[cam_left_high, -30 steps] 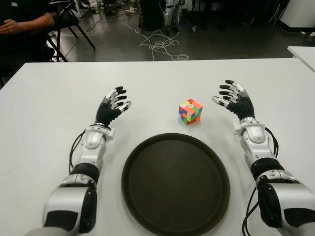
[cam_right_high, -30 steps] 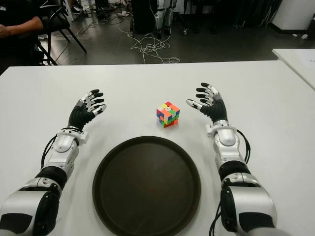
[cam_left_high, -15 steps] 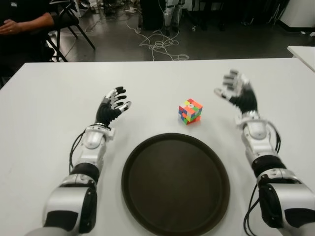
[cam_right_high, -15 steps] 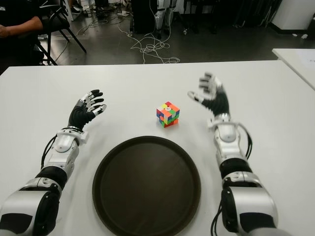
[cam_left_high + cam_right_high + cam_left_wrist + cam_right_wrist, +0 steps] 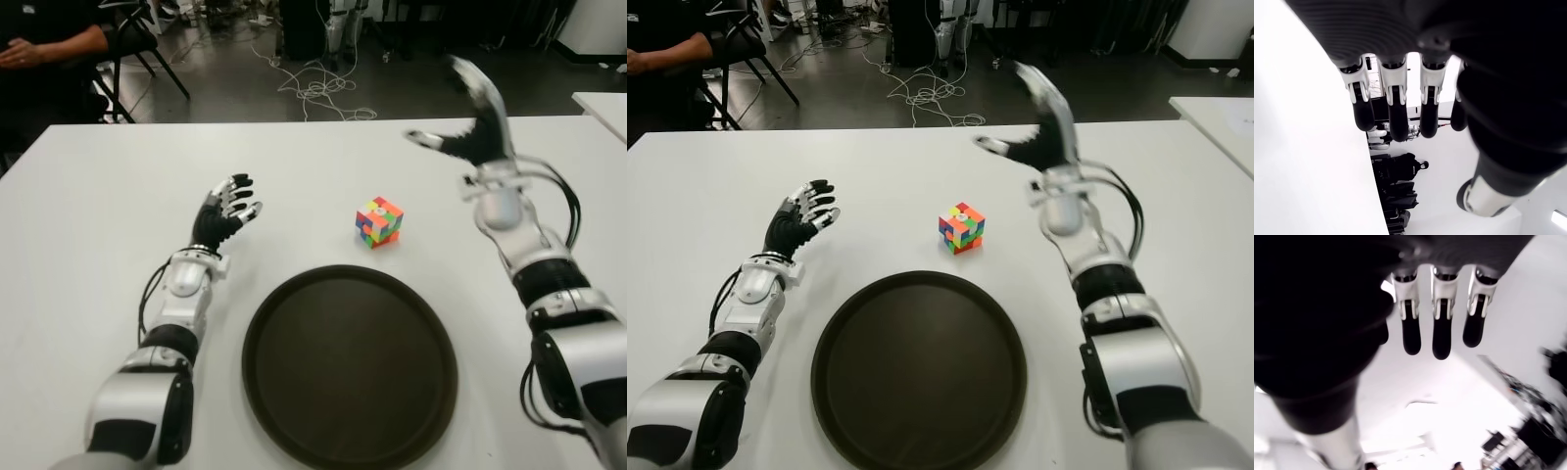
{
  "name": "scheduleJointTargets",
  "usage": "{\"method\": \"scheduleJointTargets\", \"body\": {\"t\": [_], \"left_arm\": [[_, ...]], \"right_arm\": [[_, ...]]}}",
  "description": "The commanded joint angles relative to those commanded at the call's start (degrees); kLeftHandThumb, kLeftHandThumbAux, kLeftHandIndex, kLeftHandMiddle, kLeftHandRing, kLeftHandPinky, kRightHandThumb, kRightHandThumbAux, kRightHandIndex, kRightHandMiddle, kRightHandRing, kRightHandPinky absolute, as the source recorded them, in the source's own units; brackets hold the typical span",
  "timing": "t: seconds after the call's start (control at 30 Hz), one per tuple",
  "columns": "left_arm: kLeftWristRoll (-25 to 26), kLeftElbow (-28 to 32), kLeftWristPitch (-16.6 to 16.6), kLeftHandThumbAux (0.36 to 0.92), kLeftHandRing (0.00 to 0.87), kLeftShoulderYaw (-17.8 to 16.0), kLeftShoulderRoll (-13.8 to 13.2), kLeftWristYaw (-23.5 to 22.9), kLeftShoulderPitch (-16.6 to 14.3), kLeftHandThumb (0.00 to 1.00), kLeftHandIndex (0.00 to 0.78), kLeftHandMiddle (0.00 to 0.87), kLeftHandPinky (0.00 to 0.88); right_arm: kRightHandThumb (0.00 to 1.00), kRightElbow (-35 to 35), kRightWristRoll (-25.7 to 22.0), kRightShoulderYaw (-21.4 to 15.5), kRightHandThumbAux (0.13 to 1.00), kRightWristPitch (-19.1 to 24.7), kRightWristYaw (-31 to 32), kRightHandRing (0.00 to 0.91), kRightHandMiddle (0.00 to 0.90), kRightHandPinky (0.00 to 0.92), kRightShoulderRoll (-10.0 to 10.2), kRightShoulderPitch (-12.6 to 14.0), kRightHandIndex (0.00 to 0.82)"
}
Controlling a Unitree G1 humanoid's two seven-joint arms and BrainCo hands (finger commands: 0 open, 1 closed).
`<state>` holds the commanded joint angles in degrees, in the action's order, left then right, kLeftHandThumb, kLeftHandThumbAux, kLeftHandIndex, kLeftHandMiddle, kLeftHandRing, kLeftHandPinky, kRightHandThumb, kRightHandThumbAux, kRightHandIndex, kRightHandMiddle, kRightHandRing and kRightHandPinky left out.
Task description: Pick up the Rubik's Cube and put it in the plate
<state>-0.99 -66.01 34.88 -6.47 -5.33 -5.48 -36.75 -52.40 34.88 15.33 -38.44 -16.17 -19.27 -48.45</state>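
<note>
**A:** Left eye view first, from the left side: how far along is the job?

**B:** It looks barely begun. The left hand (image 5: 224,209) shows over the white table (image 5: 88,225), well left of the cube, fingers loosely spread and holding nothing. The Rubik's Cube (image 5: 379,222) sits on the table just beyond the far rim of the plate (image 5: 350,364), apart from it and untouched.

**A:** And the right hand?

**B:** The right hand (image 5: 468,132) is raised above the table, to the right of and beyond the cube, fingers extended, thumb pointing toward the cube, nothing in its grasp. Reaching, gripping, lifting and placing all remain, I judge.

**A:** Anything in the way?

**B:** Nothing lies between cube and plate, and the dark round plate is bare. Beyond the table, a seated person (image 5: 49,44) shows at far left and loose cables (image 5: 318,93) lie on the floor, both well clear.
</note>
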Motion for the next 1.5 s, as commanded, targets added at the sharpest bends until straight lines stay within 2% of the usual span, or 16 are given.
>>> {"method": "scheduleJointTargets", "body": {"t": [0.1,0.23,0.33,0.8,0.93,1.13,1.3,1.5], "left_arm": [[-0.1,0.2,-0.1,0.825,0.179,0.1,0.0,0.1,0.0,0.071,0.204,0.21,0.174],[-0.1,0.4,0.0,0.83,0.176,0.2,0.0,0.2,0.1,0.075,0.206,0.209,0.17],[0.3,0.8,-0.4,0.831,0.182,-0.1,0.3,0.1,0.2,0.071,0.209,0.215,0.178],[0.6,1.7,-0.7,0.835,0.171,-0.2,0.5,0.1,0.6,0.049,0.193,0.196,0.157],[0.3,1.7,-0.7,0.826,0.172,0.0,0.3,0.0,0.6,0.04,0.189,0.192,0.164],[0.2,1.8,-0.8,0.816,0.172,0.1,0.3,0.2,0.7,0.031,0.188,0.196,0.156],[0.2,2.0,-0.9,0.822,0.178,0.1,0.2,0.3,0.8,0.042,0.19,0.198,0.183],[0.3,2.2,-0.5,0.828,0.183,0.0,0.2,0.1,0.9,0.043,0.198,0.204,0.186]], "right_arm": [[0.001,-0.2,2.3,3.1,0.763,0.9,3.5,0.213,0.215,0.191,-0.7,-0.7,0.199],[0.0,0.2,3.4,4.8,0.73,1.3,5.5,0.204,0.205,0.166,-2.1,-0.5,0.191],[0.0,-0.3,5.3,7.3,0.718,3.4,9.8,0.194,0.195,0.151,-3.2,-1.3,0.181],[0.0,2.0,5.8,11.8,0.724,12.3,28.1,0.19,0.178,0.176,-4.8,-3.9,0.143],[0.0,2.2,6.4,13.4,0.758,15.2,33.5,0.177,0.164,0.163,-4.9,-4.8,0.141],[0.0,3.0,5.2,13.8,0.793,15.2,36.7,0.179,0.17,0.16,-5.2,-4.7,0.164],[0.0,4.1,4.4,13.5,0.808,15.0,39.0,0.178,0.169,0.152,-5.7,-4.5,0.177],[0.0,4.5,4.6,13.5,0.815,15.8,39.9,0.168,0.154,0.146,-5.6,-4.6,0.153]]}}
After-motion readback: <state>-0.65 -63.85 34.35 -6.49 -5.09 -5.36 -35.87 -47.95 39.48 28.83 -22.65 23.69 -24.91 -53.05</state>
